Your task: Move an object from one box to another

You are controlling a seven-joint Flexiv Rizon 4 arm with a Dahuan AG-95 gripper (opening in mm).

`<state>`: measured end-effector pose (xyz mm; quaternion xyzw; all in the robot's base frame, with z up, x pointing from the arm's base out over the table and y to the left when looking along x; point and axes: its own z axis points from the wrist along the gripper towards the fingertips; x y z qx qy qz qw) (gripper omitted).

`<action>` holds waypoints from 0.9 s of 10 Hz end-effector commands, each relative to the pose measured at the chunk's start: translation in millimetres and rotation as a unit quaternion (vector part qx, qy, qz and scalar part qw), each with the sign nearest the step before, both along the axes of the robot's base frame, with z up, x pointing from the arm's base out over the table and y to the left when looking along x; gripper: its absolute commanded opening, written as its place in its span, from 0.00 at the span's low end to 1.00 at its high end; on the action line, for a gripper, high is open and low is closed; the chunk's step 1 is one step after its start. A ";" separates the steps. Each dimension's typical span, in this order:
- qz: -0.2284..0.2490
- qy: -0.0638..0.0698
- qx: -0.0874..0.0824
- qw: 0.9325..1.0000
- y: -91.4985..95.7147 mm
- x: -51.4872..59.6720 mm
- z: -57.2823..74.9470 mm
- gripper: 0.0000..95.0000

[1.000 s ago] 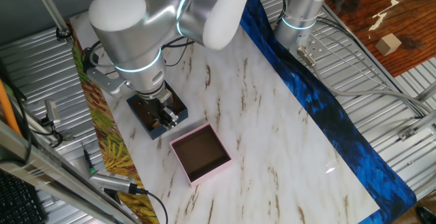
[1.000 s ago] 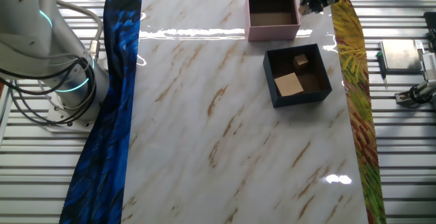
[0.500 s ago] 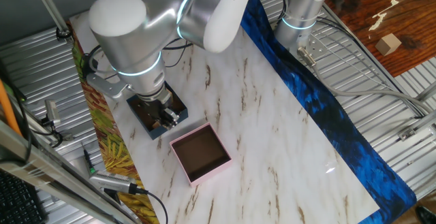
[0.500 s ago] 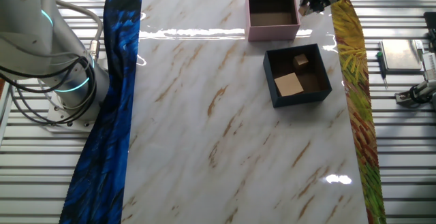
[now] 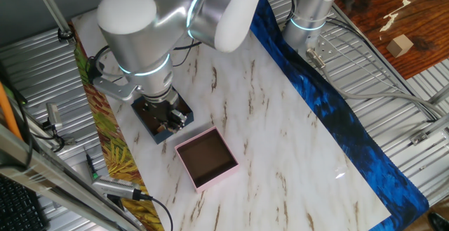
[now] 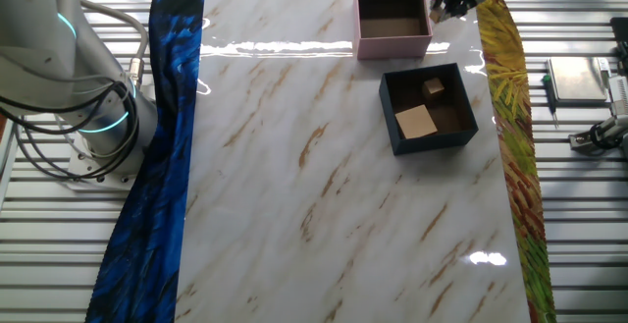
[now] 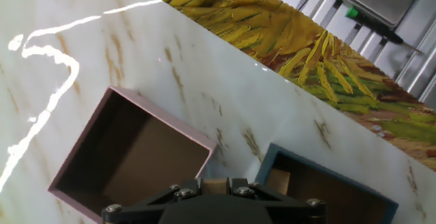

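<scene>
Against the pictures from 1 second ago, we see very little change: in one fixed view the arm's big elbow has drifted slightly to the right, while the gripper [image 5: 170, 121] stays well above the dark navy-blue box [image 6: 387, 107]. The boxes have not moved. Two tan pieces, a small cube [image 6: 434, 87] and a flat square block [image 6: 416, 121], lie inside the navy box, the cube towards its far right corner. The pale pink box [image 6: 392, 44], just beside it on the far side, is empty.

The fingers are closed on a small tan block; the hand view shows it between the fingertips along its bottom edge. We judge that the transfer has begun: a piece is lifted, and the arm seems to be lining up to place it in the pink box.
</scene>
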<state>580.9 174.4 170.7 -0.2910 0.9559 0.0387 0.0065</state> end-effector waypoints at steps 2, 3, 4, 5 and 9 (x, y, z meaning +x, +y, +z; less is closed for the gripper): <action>-0.034 0.006 -0.001 0.999 37.0 -2.1 4.8 0.00; -0.046 0.008 -0.002 0.999 49.7 -5.0 4.2 0.00; -0.056 0.009 -0.002 0.998 59.1 -8.5 2.3 0.00; -0.060 0.010 0.001 0.998 64.6 -10.4 1.3 0.00; -0.063 0.011 -0.001 0.998 61.0 -14.9 -2.4 0.00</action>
